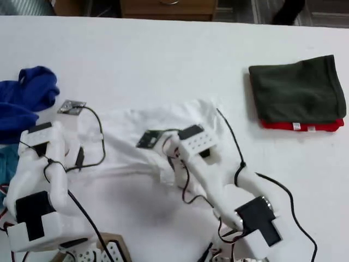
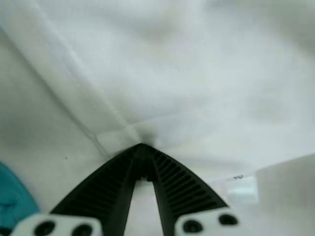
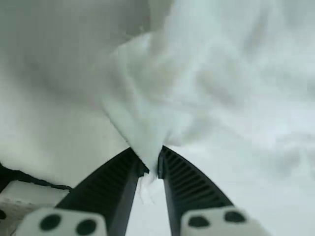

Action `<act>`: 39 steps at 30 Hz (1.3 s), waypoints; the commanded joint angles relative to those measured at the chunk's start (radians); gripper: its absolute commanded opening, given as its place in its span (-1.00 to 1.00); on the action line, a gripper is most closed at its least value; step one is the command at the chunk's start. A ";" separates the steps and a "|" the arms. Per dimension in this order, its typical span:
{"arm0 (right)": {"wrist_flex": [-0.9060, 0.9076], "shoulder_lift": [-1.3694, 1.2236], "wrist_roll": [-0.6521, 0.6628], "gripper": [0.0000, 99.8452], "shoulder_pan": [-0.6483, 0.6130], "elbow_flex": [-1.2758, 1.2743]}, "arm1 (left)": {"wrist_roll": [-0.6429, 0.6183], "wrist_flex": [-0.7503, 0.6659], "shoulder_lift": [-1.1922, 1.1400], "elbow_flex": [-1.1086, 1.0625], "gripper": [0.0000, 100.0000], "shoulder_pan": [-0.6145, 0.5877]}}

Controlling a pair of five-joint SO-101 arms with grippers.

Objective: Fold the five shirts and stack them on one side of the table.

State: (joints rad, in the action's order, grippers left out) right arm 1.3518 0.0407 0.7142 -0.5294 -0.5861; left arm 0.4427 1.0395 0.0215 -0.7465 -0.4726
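A white shirt [image 1: 136,164] lies spread on the white table [image 1: 163,60] in front of both arms. My left gripper [image 2: 141,147] is shut on the shirt's edge [image 2: 123,135], at the shirt's left side in the high view [image 1: 73,155]. My right gripper [image 3: 150,167] is shut on a bunched fold of the white shirt [image 3: 142,128] near the shirt's middle [image 1: 174,150]. At the right of the table a folded dark green shirt [image 1: 297,90] sits on a folded red shirt [image 1: 302,126]. A crumpled blue shirt [image 1: 24,98] and a teal shirt [image 1: 6,164] lie at the left edge.
Black cables run along both arms over the white shirt. The far strip of the table is bare white surface. A wooden cabinet [image 1: 166,8] stands beyond the table's far edge. A strip of teal cloth [image 2: 12,201] shows beside my left gripper.
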 commanded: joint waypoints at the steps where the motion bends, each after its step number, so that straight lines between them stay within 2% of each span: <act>1: 0.071 -0.007 0.054 -0.96 0.099 0.184 | 0.003 -0.040 0.002 -0.002 -0.95 -0.006; 7: 0.088 -0.012 0.121 -0.96 0.191 0.399 | 0.003 -0.040 0.002 -0.004 -0.95 -0.006; 14: -0.071 -0.016 0.120 -0.96 0.156 0.442 | 0.003 -0.041 0.002 -0.004 -0.95 -0.006; 19: -0.113 -0.128 0.112 -0.94 0.148 0.463 | 0.003 -0.041 0.000 -0.004 -0.95 -0.006; 24: -0.117 -0.317 0.002 -0.70 0.193 0.626 | 0.003 -0.041 0.000 -0.004 -0.95 -0.006; 26: -0.113 -0.369 -0.023 -0.67 0.208 0.715 | 0.003 -0.041 0.000 -0.004 -0.95 -0.006; 32: -0.025 -0.392 -0.123 -0.67 0.222 0.927 | 0.003 -0.041 0.000 -0.004 -0.95 -0.006; 35: 0.108 -0.392 -0.135 -0.68 0.219 1.005 | 0.003 -0.041 0.000 -0.004 -0.95 -0.006; 39: 0.331 -0.392 -0.127 -0.99 0.173 1.033 | 0.003 -0.041 0.000 -0.005 -0.95 -0.006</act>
State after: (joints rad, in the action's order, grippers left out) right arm 1.5497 -0.3583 0.5915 -0.3237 0.3959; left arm 0.4427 1.0349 0.0215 -0.7480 -0.4726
